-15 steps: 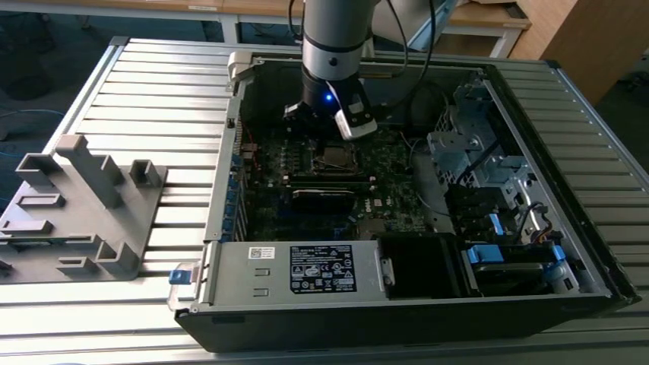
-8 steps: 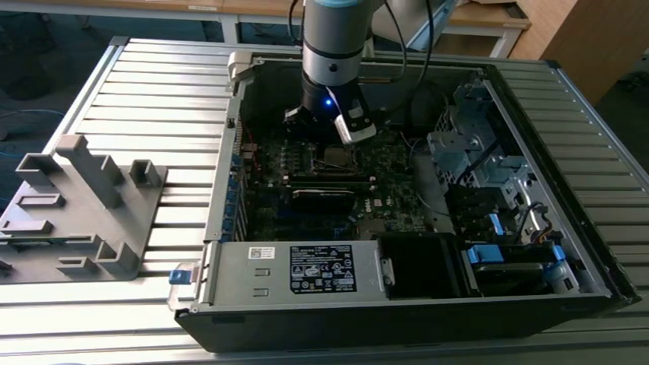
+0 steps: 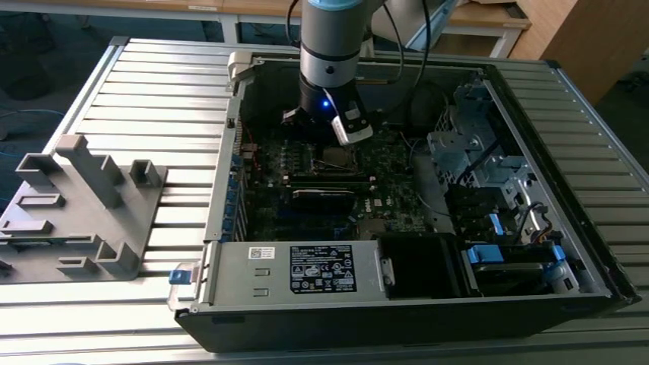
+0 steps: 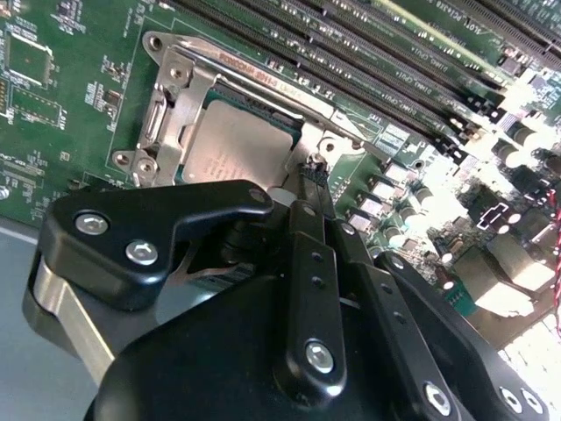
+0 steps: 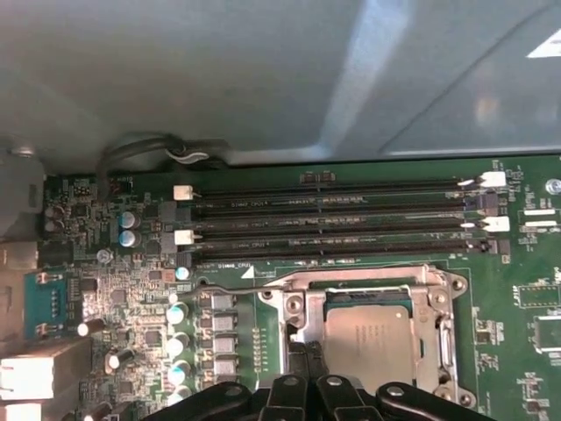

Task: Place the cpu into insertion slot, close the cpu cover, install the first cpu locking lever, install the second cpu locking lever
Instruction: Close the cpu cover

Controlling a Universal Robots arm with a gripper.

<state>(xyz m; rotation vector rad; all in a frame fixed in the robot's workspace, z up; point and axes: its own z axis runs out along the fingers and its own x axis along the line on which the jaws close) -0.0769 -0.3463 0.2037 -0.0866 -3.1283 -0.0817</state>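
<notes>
Arm (image 3: 330,46) reaches straight down into an open computer case (image 3: 406,323) that lies on its side on a slatted metal table (image 3: 152,99), with a grey plastic fixture (image 3: 87,205) well apart toward the exterior view's left. Inside the case the gripper (image 4: 314,174) is low over the green motherboard (image 5: 513,368). Its fingers (image 4: 308,224) are pressed together into one narrow black tip with nothing caught between them. That tip sits at a corner of the insertion slot (image 5: 368,301), touching the metal there or just above it; which of the two I cannot tell. The cpu (image 4: 230,145) lies flat inside the slot, its dull metal top facing up. The cpu cover (image 5: 351,279) is down, its silvery frame lying around the chip so that the metal top shows through the square window. Long black memory slots (image 5: 333,215) run parallel just beside one edge of the socket. In the exterior view a labelled power supply (image 3: 294,274) sits in the near corner of the case, well apart from the gripper
</notes>
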